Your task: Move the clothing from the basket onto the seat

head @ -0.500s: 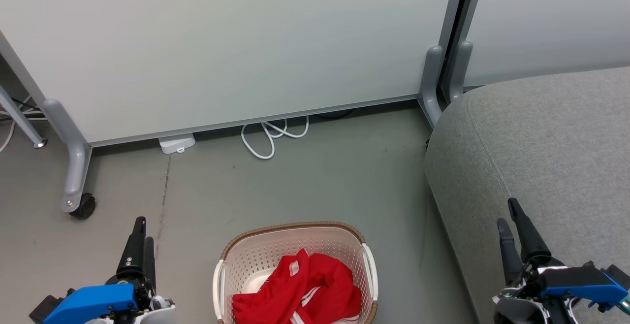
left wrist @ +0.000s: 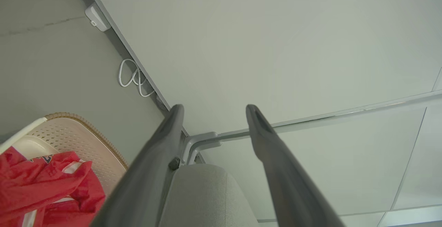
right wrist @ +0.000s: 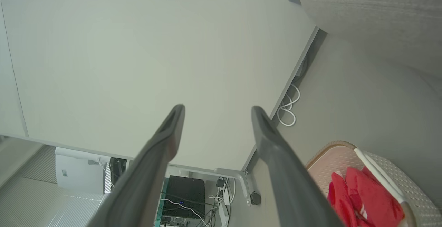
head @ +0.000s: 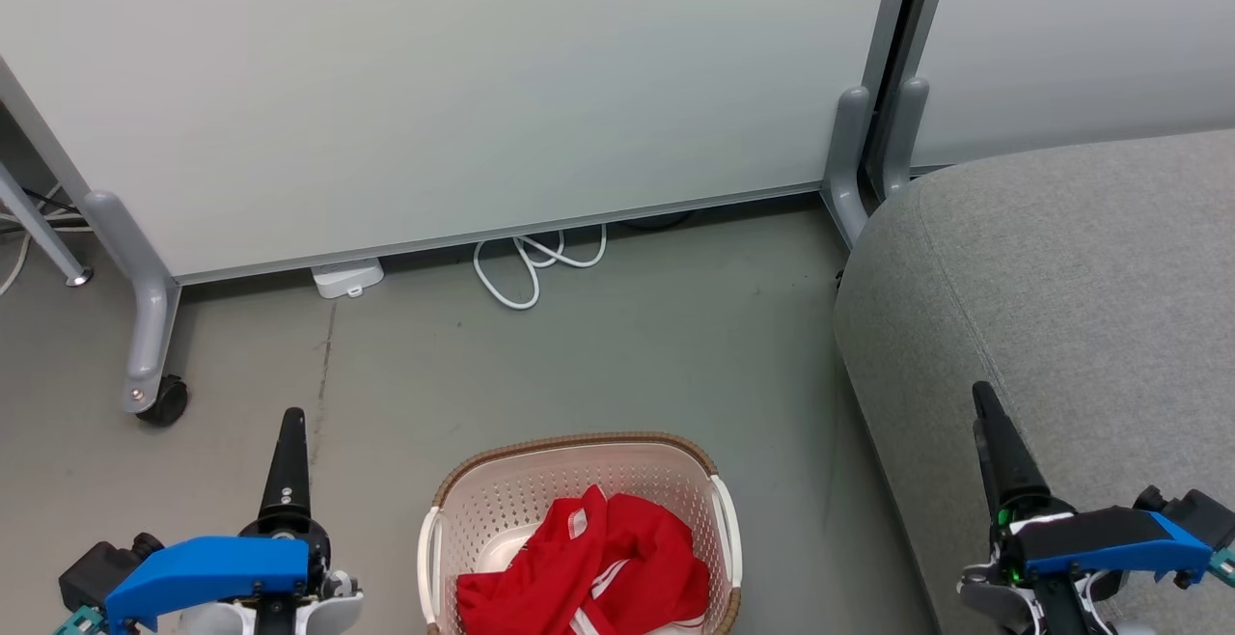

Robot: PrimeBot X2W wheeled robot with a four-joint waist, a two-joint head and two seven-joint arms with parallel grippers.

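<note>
Clothing (head: 590, 567) is lying bunched in the basket (head: 577, 446), red folds with white trim piling toward the near right side, part of it running off the bottom edge of the head view. Basket is sitting on the floor (head: 617, 355) between the two arms, close beside the seat (head: 1081, 259), which is standing to the robot's right. Nothing red is lying on the seat, so the task is looking unstarted.

Risks, judging from here:
- The garments are lying tangled together, so one pinch is likely pulling both at once, or only a loose fold that is slipping out mid-lift.
- The basket is looking light, so fabric snagging on the rim or a handle could be dragging or tipping it.
- A long finger going in too deep could be catching in the perforated wall.
- A trailing sleeve could be falling short of the seat's rounded edge and sliding down onto the floor.

Left gripper (head: 291, 421) is hovering over bare floor left of the basket. Its jaws are standing wide apart in the left wrist view, holding nothing, touching nothing. Right gripper (head: 986, 399) is showing against the seat's near side in the head view, not clearly touching it. Its jaws are spreading just as wide in the right wrist view, empty, well apart from the clothing.
</note>
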